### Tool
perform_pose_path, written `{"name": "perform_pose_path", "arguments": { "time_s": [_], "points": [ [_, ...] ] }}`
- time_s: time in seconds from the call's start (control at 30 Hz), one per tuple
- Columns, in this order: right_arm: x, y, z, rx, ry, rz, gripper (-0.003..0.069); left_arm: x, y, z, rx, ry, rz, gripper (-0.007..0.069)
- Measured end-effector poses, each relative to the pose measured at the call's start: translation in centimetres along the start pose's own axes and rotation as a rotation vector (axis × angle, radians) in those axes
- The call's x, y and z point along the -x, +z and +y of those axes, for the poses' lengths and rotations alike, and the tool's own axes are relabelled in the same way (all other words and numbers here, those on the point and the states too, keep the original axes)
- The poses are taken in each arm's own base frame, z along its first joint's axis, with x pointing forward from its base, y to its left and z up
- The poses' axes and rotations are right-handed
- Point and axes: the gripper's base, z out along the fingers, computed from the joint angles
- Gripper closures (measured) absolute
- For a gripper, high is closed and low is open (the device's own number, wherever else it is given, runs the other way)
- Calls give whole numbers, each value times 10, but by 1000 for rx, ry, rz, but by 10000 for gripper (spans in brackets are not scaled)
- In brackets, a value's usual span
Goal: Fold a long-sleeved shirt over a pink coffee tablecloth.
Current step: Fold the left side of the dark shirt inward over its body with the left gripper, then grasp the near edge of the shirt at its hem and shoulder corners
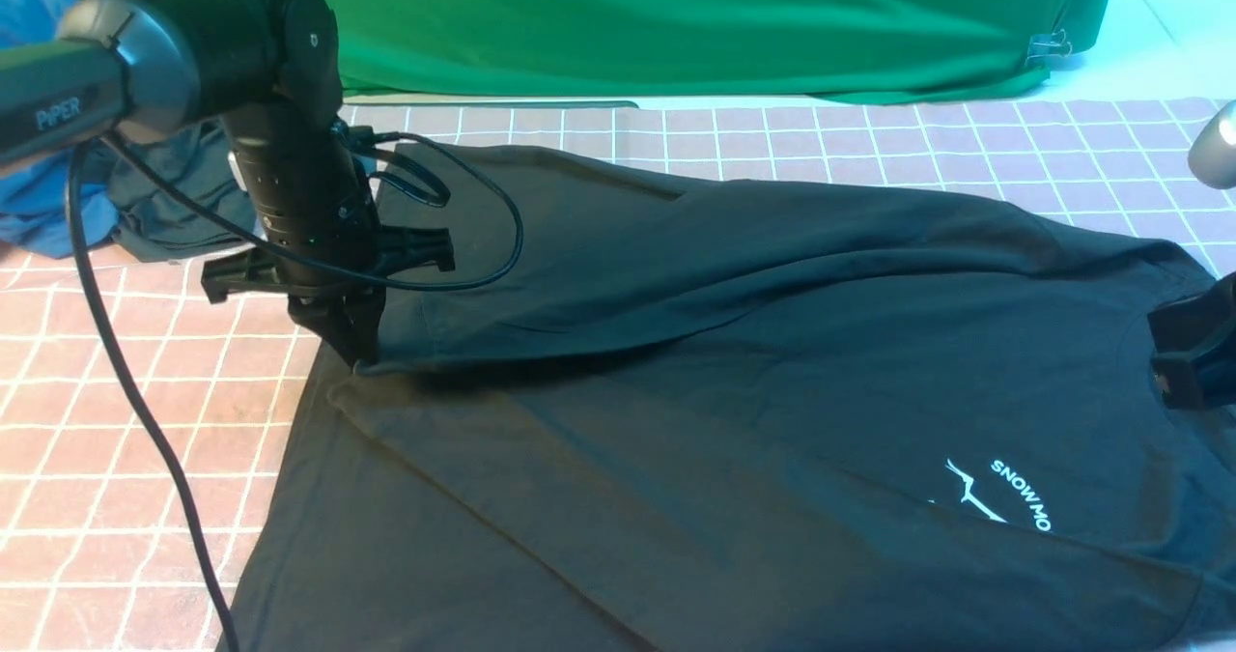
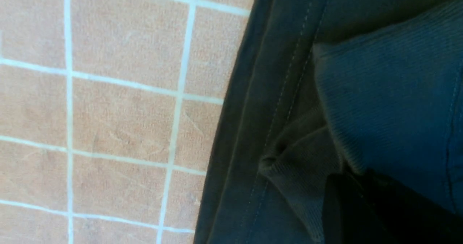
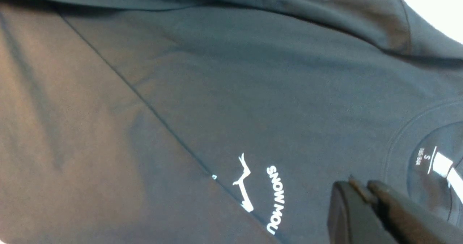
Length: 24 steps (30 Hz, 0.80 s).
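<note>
Inspection from the remote station, present state.

1. The long-sleeved shirt (image 1: 772, 391) lies on the pink coffee tablecloth (image 1: 116, 391) that covers the bench. It takes up the centre, the right and the near side. Bare cloth shows to its left and beyond its far edge.
2. The collar end points right. The white mountain print (image 1: 1004, 497) sits near right, and part of its lettering is hidden under a crease. In the right wrist view I can see the neck label (image 3: 443, 164) inside the collar.
3. A long panel of the shirt is laid over the body. It runs from the far right down to the left, and a shadowed edge lies beneath it.
4. The left gripper (image 1: 352, 348) points down at the left end of that folded panel, touching the fabric. Its wrist view shows a ribbed cuff (image 2: 379, 103) lying against one dark finger (image 2: 361, 211), beside a stitched hem (image 2: 275, 103). The jaws are nearly shut, but I cannot tell whether the cuff is pinched.
5. The right gripper (image 3: 358, 189) is over the chest, between the print and the collar. Its jaws are drawn together, and I see nothing between them.
6. At far left lie a blue garment (image 1: 39, 208) and a smaller dark garment (image 1: 183, 188), apart from the shirt. A green backdrop (image 1: 676, 24) hangs behind.
</note>
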Motion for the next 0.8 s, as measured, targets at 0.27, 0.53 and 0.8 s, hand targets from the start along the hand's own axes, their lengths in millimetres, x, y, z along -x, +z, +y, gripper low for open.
{"name": "perform_pose_path", "arguments": {
  "time_s": [0.27,0.53,0.8],
  "points": [
    [13,13,-11,-55,15,39,568,2,-2,2,23,8,-16,287],
    [45,54,-98,-186,300,168,617,0,-39,-8,-109,14,-107,307],
    [49,145,-148,-38,509,289,533,-2,-36,-53,-208,118,-214,597]
  ]
}}
